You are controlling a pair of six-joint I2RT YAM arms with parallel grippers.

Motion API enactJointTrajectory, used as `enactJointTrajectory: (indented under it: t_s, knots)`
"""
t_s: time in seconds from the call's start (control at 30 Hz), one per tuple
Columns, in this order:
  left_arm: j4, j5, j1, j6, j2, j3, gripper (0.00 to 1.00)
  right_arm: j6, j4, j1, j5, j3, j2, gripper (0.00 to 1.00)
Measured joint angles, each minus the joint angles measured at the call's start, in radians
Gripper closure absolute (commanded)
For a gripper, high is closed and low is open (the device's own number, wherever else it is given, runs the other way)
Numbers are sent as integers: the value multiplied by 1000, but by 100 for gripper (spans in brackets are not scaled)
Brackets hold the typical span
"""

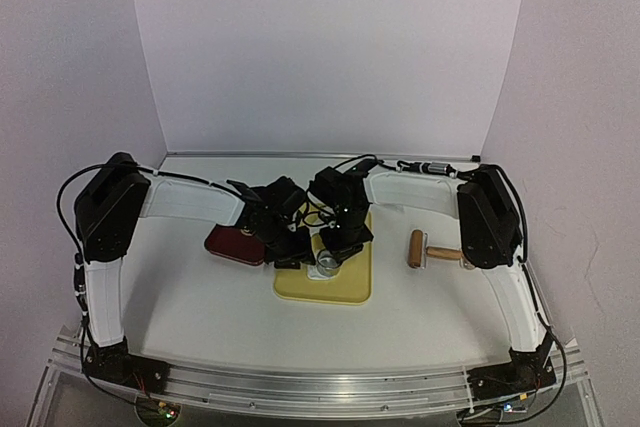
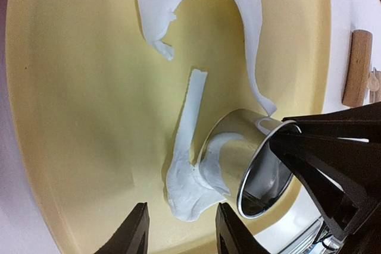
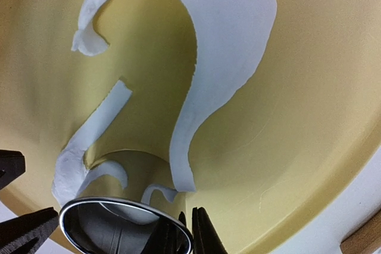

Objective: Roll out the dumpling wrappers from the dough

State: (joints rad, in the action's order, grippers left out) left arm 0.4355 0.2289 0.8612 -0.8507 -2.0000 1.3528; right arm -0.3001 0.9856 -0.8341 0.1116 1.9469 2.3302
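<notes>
The dough (image 3: 232, 28) is a thin white sheet with round cut-outs, lying on the yellow board (image 1: 350, 282). A narrow strip (image 2: 190, 111) runs down to a thicker end (image 2: 187, 194). The shiny ring cutter (image 3: 119, 212) stands on that end. My right gripper (image 3: 189, 233) is shut on the cutter's rim, one finger inside the wall and one outside. My left gripper (image 2: 183, 230) is open, its tips either side of the thick dough end and just short of it. No dumpling wrappers are in view; inside the ring shows a pale patch that I cannot identify.
A wooden rolling pin (image 1: 416, 247) lies on the table right of the board. A dark red plate (image 1: 232, 244) sits left of it, partly under the left arm. Both arms crowd over the board's far half and middle.
</notes>
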Motion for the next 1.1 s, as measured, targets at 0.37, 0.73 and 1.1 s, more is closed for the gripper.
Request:
enactJointTrajectory:
  t_s: [0.37, 0.73, 1.1]
  knots:
    - [-46, -34, 4, -34, 163, -131, 51, -32, 13, -3, 71, 55, 1, 92]
    - [-51, -30, 4, -40, 169, -131, 51, -56, 59, -5, 75, 63, 1, 96]
    - [-50, -22, 4, -39, 160, -131, 51, -87, 89, -4, 62, 76, 26, 99]
